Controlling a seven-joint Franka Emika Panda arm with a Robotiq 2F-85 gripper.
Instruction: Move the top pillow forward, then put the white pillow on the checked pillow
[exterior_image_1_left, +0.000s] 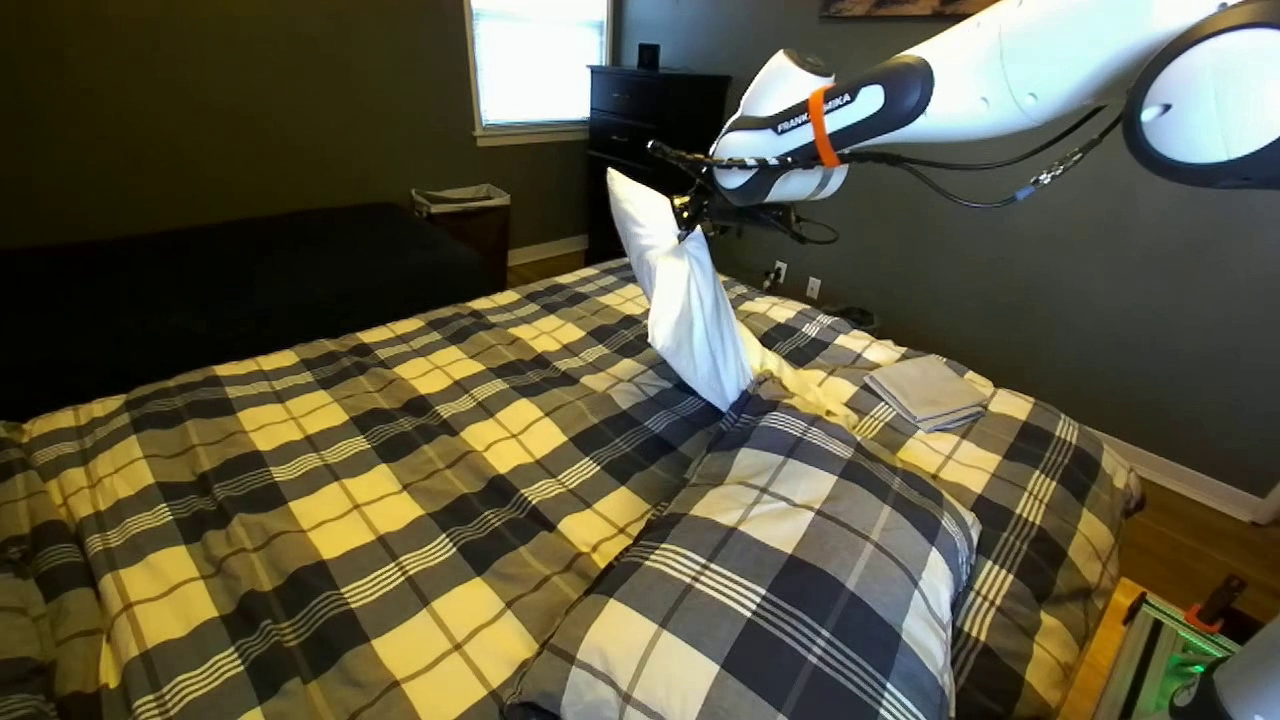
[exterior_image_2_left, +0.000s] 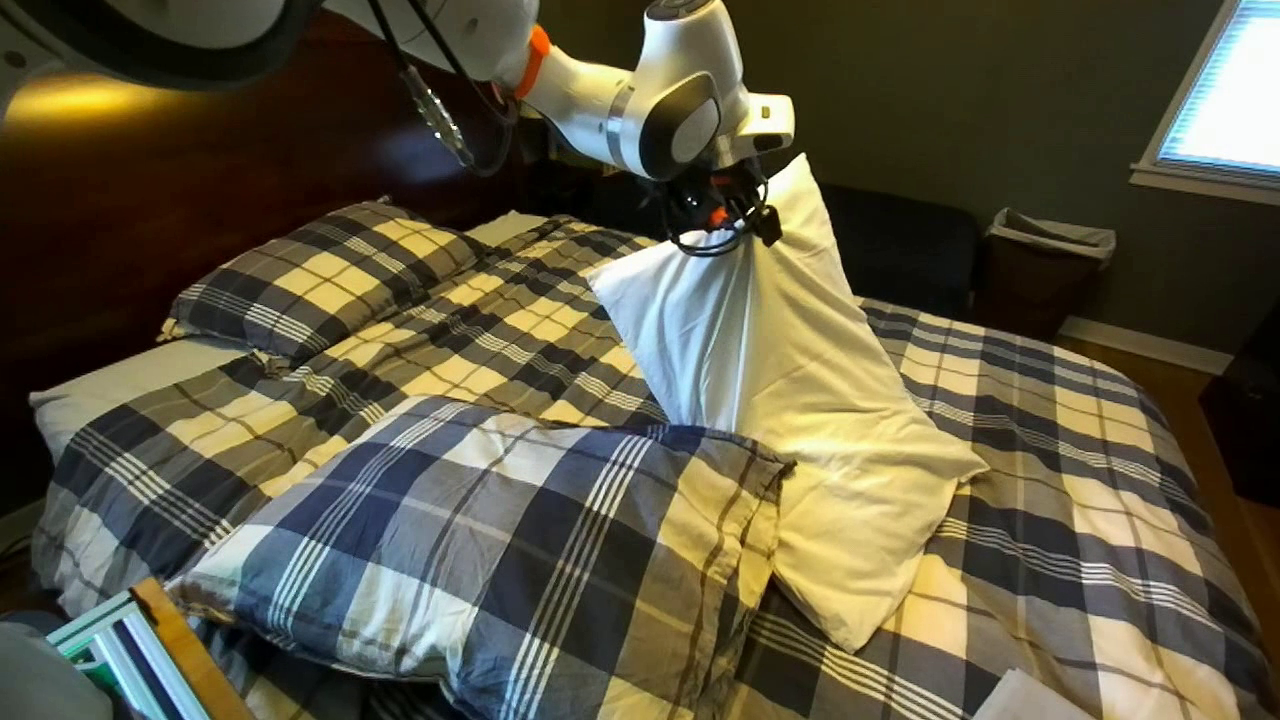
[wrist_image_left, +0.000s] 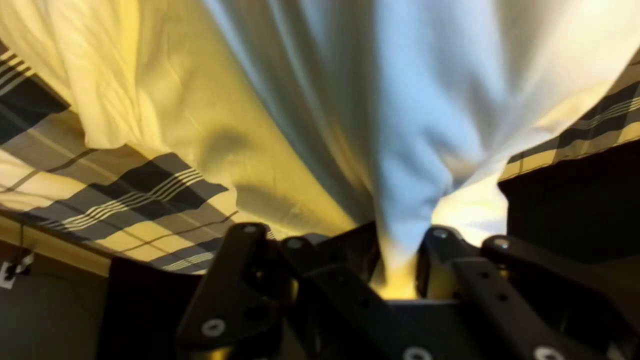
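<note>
The white pillow (exterior_image_1_left: 690, 310) hangs on a slant from my gripper (exterior_image_1_left: 690, 215), pinched by its upper part. In an exterior view the white pillow (exterior_image_2_left: 800, 370) drapes down in folds below the gripper (exterior_image_2_left: 742, 232), and its lower end lies on the bedspread. Seen from the wrist, white cloth gathers to a narrow fold between the black fingers of the gripper (wrist_image_left: 400, 252). The plump plaid pillow (exterior_image_1_left: 780, 560), both top pillow and checked pillow, lies flat in the foreground. The edge of this plaid pillow (exterior_image_2_left: 500, 540) hides part of the white pillow's lower side.
Another plaid pillow (exterior_image_2_left: 330, 270) rests by the dark headboard (exterior_image_2_left: 250, 160). A folded grey cloth (exterior_image_1_left: 928, 390) lies on the plaid bedspread (exterior_image_1_left: 380, 500). Beyond the bed stand a bin (exterior_image_2_left: 1040, 270) and a dark dresser (exterior_image_1_left: 655, 110). A metal-framed mount (exterior_image_2_left: 150, 650) sits at the near side.
</note>
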